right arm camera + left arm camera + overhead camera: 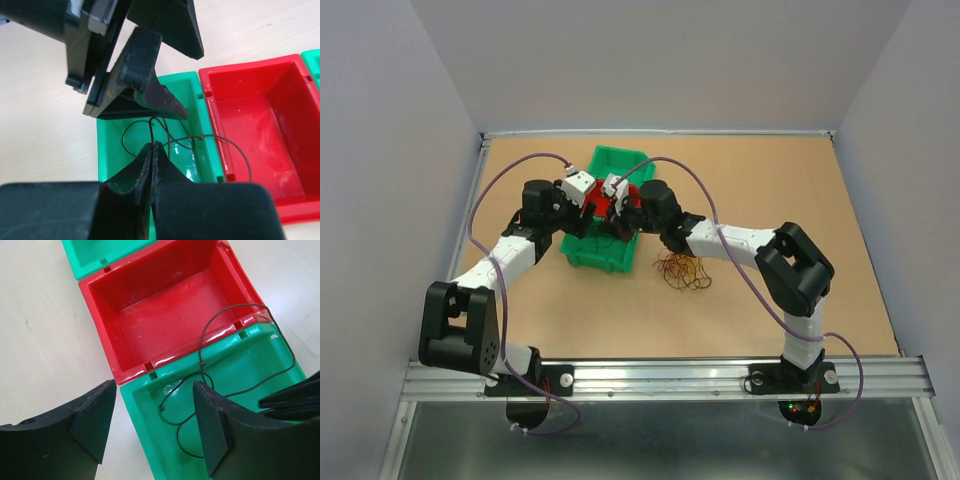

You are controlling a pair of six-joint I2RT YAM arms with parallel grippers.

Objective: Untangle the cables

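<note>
On the table, beside the bins, one loose heap of red, orange and dark cables lies with bare board around it. Over the nearest green tray, the right gripper is pinched closed on one dark cable, which loops across the rim of the single red tray. The left gripper hangs wide apart, empty. A second green tray sits beyond.
</note>
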